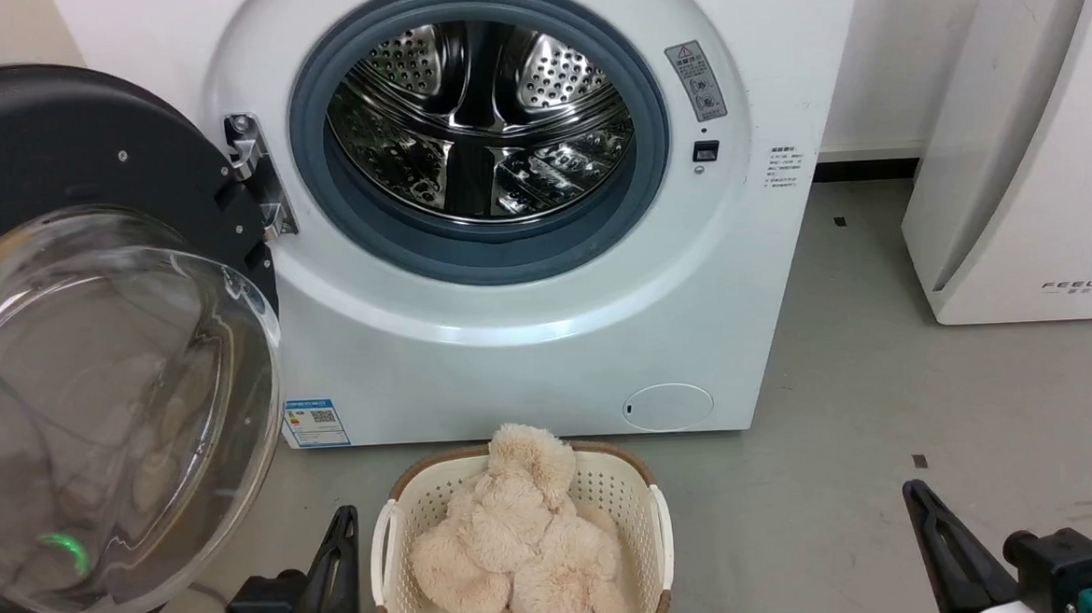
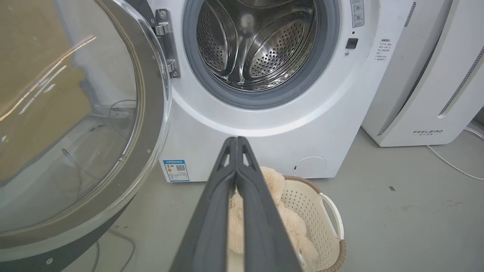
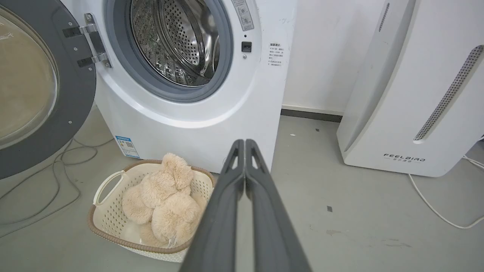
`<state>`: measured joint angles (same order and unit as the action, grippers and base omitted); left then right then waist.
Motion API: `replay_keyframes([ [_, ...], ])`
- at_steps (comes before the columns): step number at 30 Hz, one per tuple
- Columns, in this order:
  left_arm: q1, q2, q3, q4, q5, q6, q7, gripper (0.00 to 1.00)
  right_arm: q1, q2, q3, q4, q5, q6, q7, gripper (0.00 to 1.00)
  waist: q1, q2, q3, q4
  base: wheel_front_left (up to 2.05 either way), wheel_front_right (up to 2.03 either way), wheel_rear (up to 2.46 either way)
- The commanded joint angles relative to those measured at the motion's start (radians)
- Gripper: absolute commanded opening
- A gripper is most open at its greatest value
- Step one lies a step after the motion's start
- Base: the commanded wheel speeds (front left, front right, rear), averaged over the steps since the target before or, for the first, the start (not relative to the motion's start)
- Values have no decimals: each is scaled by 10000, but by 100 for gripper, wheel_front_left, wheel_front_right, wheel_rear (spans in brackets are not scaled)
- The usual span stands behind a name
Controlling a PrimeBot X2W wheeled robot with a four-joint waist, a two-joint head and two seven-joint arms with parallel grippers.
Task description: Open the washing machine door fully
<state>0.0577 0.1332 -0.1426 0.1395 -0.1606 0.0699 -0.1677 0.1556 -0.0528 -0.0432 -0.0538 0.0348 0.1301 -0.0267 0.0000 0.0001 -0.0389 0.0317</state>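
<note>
The washing machine (image 1: pixel 530 363) stands straight ahead, white, its steel drum (image 1: pixel 480 123) and grey gasket exposed. The washing machine door (image 1: pixel 92 386) is swung wide to the left on its hinge (image 1: pixel 254 177), its clear glass bowl bulging toward me and its black rim behind. My left gripper (image 1: pixel 342 518) is low at the bottom left, shut and empty, just right of the door's edge and apart from it. My right gripper (image 1: pixel 913 493) is low at the bottom right, shut with nothing in it. In the wrist views both finger pairs (image 2: pixel 236 141) (image 3: pixel 242 143) meet at the tips.
A cream laundry basket (image 1: pixel 650 516) holding a fluffy beige plush toy (image 1: pixel 521 541) sits on the grey floor before the machine, between my grippers. A white FEELBIRD appliance (image 1: pixel 1024 151) stands at the right. Cables (image 3: pixel 49 170) lie on the floor under the door.
</note>
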Motion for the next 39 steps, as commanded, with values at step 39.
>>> replay_keyframes([
  [39,-223,-308,525,-513,598,-259,596,0,-589,10,163,197,-128,3,98,0,0,-1,135,-110,0,0,0],
])
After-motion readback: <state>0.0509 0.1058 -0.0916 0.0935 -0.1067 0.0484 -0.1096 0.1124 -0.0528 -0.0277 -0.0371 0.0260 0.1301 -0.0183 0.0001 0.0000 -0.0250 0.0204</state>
